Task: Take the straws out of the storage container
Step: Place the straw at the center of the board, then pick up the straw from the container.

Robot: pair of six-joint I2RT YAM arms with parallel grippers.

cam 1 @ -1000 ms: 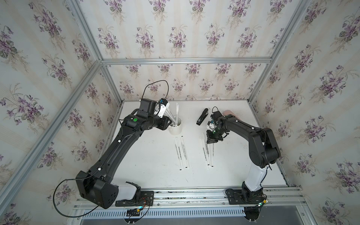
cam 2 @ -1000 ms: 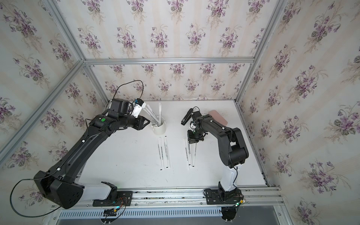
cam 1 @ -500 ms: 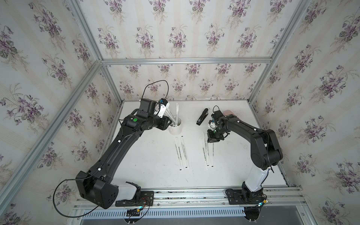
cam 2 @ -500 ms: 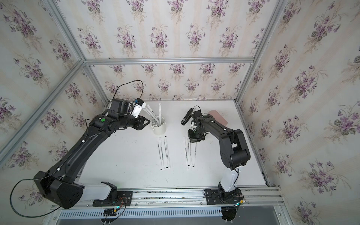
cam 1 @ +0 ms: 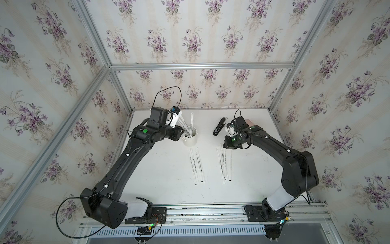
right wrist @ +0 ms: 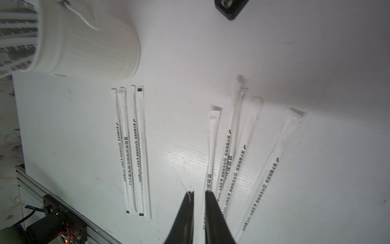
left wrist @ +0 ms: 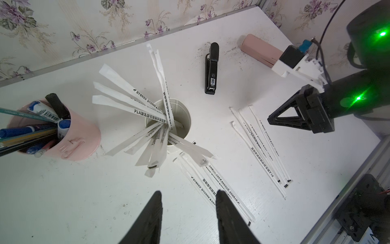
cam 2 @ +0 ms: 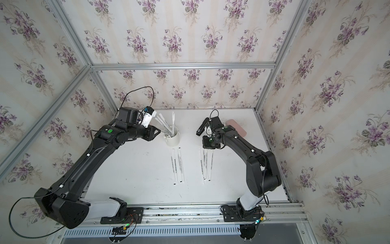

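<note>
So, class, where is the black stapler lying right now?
In both top views the stapler lies near the table's back edge, on the robot's right side, between the white cup and the pink box.

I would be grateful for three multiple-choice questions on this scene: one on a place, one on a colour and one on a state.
1. Where does the black stapler lie?
A. Inside the pen cup
B. On the table, between the storage container and the pink case
C. On top of the laid-out straws

2. What colour is the pen cup?
A. Pink
B. Blue
C. Green

3. In what state is the left gripper?
A. Shut on a straw
B. Shut on the container's rim
C. Open and empty

Answers:
1 B: the left wrist view shows it flat on the bare table between those two.
2 A: its wall is plainly pink.
3 C: its jaws stand well apart with nothing gripped between them.
</note>
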